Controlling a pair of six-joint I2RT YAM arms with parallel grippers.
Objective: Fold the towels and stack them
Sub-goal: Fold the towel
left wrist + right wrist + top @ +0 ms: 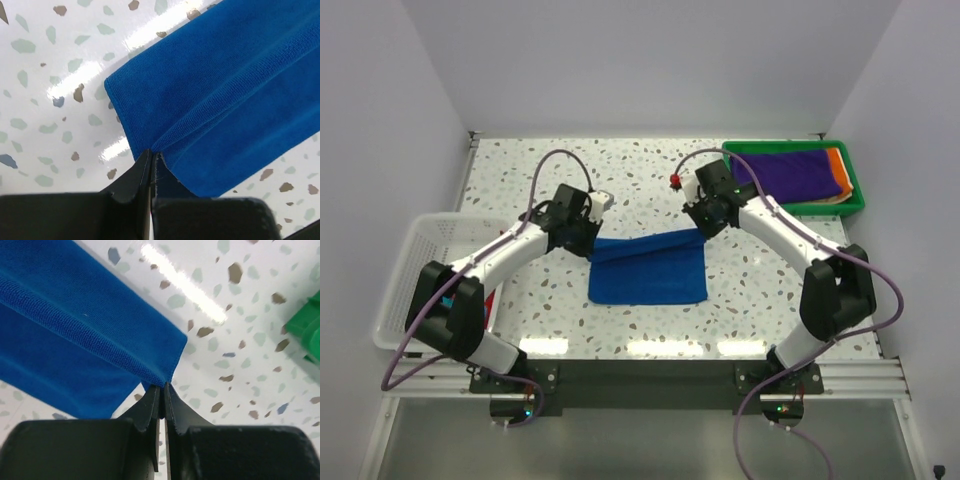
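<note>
Speckled surface point(520, 170) beneath, my left claw point(151, 154) and right claw point(163, 387) each pinch a corner of the towel point(650, 275) stretched between them; I should carry both level to match edges.

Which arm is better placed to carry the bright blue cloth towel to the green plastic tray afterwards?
Likely right: the green plastic tray lies beside that arm, and the right hand pinches the bright blue cloth towel's corner. The left hand is farther away.

Robot lab cell: speckled tabletop point(620, 170) boxed in by plain white walls point(650, 60); robot arms point(510, 250) bolted to metal rail point(860, 375), frame bottom.
</note>
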